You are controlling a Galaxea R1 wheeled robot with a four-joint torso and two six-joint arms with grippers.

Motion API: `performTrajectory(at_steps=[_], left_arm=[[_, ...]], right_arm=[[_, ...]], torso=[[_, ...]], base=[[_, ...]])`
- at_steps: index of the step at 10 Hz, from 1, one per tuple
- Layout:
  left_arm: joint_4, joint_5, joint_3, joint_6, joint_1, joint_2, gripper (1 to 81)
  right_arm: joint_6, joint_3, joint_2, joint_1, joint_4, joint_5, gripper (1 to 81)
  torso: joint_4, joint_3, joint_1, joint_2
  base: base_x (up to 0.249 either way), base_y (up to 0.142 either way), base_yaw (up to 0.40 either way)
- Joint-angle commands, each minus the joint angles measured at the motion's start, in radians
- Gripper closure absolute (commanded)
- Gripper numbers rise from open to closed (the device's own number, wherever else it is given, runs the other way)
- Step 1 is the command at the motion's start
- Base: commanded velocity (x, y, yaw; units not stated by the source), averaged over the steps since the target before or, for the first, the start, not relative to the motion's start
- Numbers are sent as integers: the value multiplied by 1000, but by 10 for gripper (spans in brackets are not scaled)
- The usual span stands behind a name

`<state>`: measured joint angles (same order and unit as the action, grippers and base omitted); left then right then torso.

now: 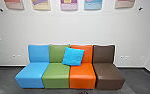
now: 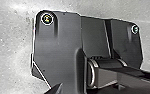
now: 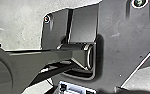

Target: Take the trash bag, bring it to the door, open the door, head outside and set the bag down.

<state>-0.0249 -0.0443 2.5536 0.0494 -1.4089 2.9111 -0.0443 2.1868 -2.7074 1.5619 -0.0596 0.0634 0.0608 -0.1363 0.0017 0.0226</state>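
In both wrist views the robot's own dark base plate and jointed bar lie over a pale grey floor (image 2: 11, 50). Whether my left gripper and my right gripper are open or shut, I cannot tell.
Ahead, against a white wall (image 1: 58, 27), stands a row of seats: blue (image 1: 32, 73), green (image 1: 56, 75), orange (image 1: 82, 76) and brown (image 1: 108, 75). A bright blue cushion (image 1: 73, 56) leans where green meets orange. Several posters (image 1: 69, 5) hang above; dark floor (image 1: 3, 80) lies in front.
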Motion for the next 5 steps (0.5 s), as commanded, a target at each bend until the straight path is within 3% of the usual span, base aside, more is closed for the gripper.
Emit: performTrajectory(at_steps=[1,3,5], left_arm=[[-9,-57,-6,-9,49,-10,10],[-9,-57,-6,-9,49,-10,10],[-9,-57,-6,-9,48,-12,10]], right_arm=[[1,-13,18,-30,10,-54,10],[1,-13,18,-30,12,-54,10],[1,-13,21,-30,14,-47,10]], torso=[[0,0,0,0],[0,0,0,0],[0,0,1,-1]], base=[[127,0,0],[112,0,0],[35,0,0]])
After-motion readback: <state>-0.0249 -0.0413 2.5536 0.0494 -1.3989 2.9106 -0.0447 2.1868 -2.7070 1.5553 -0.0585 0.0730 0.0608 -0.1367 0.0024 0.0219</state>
